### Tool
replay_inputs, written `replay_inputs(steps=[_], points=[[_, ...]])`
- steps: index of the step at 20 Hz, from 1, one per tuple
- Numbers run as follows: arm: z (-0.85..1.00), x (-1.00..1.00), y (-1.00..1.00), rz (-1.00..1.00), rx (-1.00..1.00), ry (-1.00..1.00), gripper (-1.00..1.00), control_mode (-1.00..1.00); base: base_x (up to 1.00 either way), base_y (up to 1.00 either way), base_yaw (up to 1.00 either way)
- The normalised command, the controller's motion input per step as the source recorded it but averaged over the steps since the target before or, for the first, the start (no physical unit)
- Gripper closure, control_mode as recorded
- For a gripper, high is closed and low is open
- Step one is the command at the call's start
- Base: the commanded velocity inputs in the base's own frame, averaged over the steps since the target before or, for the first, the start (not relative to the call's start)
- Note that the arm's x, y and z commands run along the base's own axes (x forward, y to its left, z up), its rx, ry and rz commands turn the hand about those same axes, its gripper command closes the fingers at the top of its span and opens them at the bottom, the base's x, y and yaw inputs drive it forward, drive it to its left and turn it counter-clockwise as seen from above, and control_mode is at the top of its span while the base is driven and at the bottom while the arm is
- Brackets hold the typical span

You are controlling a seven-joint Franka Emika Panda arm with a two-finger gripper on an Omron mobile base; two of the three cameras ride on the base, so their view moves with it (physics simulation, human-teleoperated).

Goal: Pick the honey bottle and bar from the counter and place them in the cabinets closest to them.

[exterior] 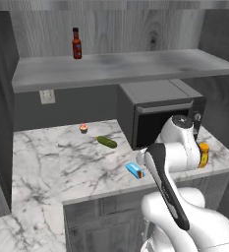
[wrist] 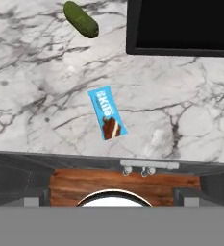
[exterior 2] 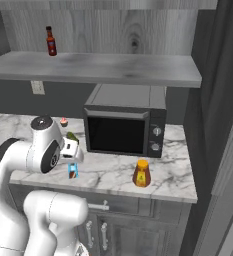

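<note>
Bar [wrist: 107,113] flat near the desk [wrist: 46,96] front edge; honey bottle [exterior 2: 141,173] before the microwave [exterior 2: 124,125], half hidden by the arm in left view. Tool fully open, empty, fingertips seen in hand view.

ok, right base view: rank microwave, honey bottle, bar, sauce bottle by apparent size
1. microwave, by far the largest.
2. honey bottle.
3. sauce bottle, looks close to the honey bottle, but it stands farther back on the shelf, so that order is unsure.
4. bar, partly hidden by the arm.
</note>
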Motion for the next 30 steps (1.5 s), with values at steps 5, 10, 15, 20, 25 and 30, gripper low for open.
replay_inputs(steps=[5, 10, 15, 20, 25, 30], points=[[-0.81, 0.06, 0.16, -0.05, 0.01, -0.27, -1.00, -1.00, 0.00, 0.00, 0.00], [-0.62, 0.05, 0.23, 0.00, 0.03, -0.23, -1.00, -1.00, 0.00, 0.00, 0.00], [-0.58, 0.15, 0.10, 0.00, 0.03, -0.12, -1.00, -1.00, 0.00, 0.00, 0.00], [-0.54, 0.19, 0.00, 0.00, 0.06, -0.04, -1.00, -1.00, 0.00, 0.00, 0.00], [-0.51, 0.17, -0.05, 0.02, 0.01, -0.01, -1.00, -1.00, 0.00, 0.00, 0.00], [-0.22, 0.08, -0.20, 0.06, 0.01, 0.00, -1.00, -1.00, 0.00, 0.00, 0.00]])
